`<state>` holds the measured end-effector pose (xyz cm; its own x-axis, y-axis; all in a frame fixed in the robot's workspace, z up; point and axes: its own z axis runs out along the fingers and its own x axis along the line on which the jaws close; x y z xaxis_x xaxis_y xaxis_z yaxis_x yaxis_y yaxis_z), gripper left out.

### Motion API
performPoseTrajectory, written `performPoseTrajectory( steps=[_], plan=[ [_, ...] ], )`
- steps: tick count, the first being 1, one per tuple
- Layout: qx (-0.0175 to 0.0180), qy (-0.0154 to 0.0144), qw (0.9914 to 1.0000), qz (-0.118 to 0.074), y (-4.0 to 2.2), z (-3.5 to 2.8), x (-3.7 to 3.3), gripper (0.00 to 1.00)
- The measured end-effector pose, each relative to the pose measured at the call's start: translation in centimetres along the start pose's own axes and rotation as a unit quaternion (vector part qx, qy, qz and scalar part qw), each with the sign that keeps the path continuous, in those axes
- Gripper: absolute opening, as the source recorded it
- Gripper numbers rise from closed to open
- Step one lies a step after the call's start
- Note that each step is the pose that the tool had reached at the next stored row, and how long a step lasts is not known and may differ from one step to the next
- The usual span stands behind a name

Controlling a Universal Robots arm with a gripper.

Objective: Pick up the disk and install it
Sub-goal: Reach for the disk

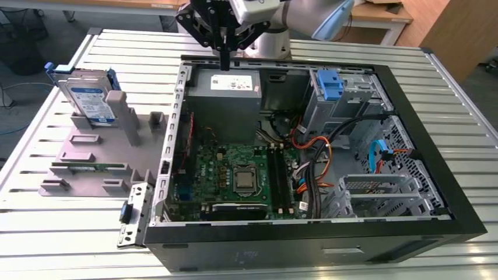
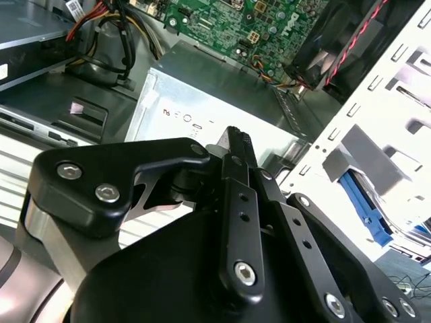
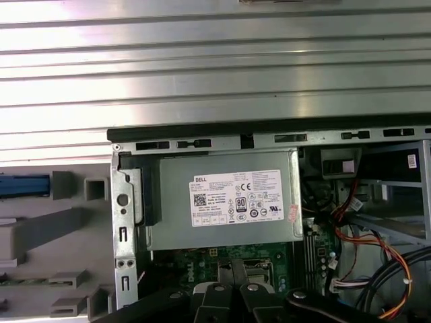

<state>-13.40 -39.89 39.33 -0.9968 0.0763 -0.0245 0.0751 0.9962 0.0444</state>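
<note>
One disk [image 1: 88, 100], a flat silver-grey hard drive framed in blue plastic, stands on edge in a grey plastic rack [image 1: 93, 157] beside the open black computer case [image 1: 311, 245]; black claw [image 1: 225, 64] over that case, pressed together, empty; disk probably rigid, dense, shock-sensitive, best gripped across its flat faces.

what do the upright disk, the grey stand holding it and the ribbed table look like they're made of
Silver-grey rectangular disk: seemingly a metal body with a dull sheen and a paper-like white-and-blue label; its blue frame looks like plastic. Grey blocky stand: matte and evenly coloured, probably plastic. Ribbed silver table: likely aluminium, its bright slats catching the light.
</note>
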Motion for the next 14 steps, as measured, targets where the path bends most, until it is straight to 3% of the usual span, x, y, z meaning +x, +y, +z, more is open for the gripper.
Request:
performPoseTrajectory(
  steps=[7, 14],
  plan=[
    [0.0000, 0.0000, 1.00000, 0.000, -0.05, -0.02, 0.68, 0.11],
    [0.0000, 0.0000, 1.00000, 0.000, -0.06, -0.02, 0.75, 0.11]
  ],
)
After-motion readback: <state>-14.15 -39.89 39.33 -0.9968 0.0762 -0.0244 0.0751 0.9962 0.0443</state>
